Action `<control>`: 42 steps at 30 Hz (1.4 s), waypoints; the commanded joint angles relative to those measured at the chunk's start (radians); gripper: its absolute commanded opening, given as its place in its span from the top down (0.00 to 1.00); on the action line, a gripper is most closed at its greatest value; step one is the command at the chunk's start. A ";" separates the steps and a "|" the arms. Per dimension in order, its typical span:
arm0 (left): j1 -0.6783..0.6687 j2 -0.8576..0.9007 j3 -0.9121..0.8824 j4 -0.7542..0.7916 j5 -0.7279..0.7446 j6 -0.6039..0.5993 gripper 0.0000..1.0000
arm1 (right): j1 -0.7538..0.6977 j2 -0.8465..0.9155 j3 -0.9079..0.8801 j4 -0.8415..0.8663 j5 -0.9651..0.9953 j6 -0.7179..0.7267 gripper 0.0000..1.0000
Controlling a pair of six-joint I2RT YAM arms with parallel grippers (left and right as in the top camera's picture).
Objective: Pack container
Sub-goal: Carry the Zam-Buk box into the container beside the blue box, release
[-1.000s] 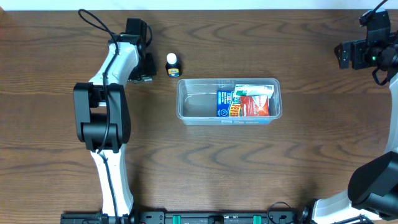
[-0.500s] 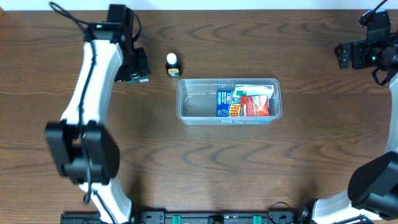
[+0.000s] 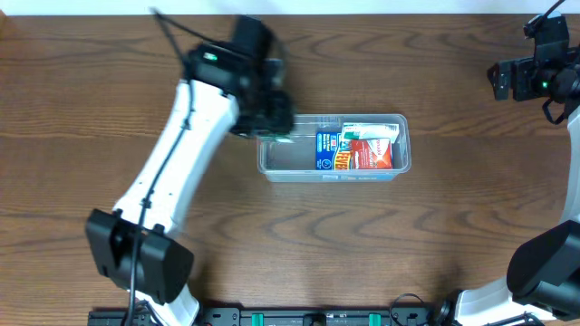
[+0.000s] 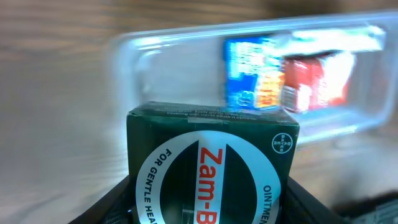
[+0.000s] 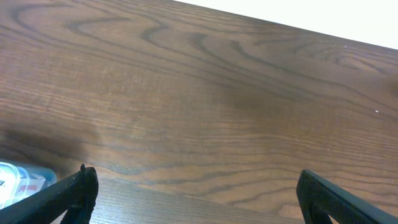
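The clear container [image 3: 290,156] lies in the middle of the table. Its right half holds a blue packet [image 3: 328,150], a red packet [image 3: 373,156] and a green-and-white one [image 3: 370,131]. My left gripper [image 3: 270,127] hovers over the tub's left end, shut on a dark green ointment box [image 4: 211,162] with a white ring label and red letters. The left wrist view shows the container [image 4: 174,74] beyond the box, blurred. Far off at the back right, my right gripper [image 3: 507,80] stands wide open over bare wood, its dark fingertips [image 5: 84,186] holding nothing.
The left arm's white links [image 3: 172,172] stretch diagonally from the front left to the tub. The right arm's base [image 3: 544,272] sits at the front right. A corner of the container [image 5: 18,180] shows low left in the right wrist view.
The left arm has swung right from the back left of the table to above the container's left end, carrying the green box. The right arm has stayed still.
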 commanded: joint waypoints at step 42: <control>-0.274 0.323 0.000 0.213 -0.150 -0.270 0.47 | -0.006 0.006 0.003 -0.001 -0.008 0.011 0.01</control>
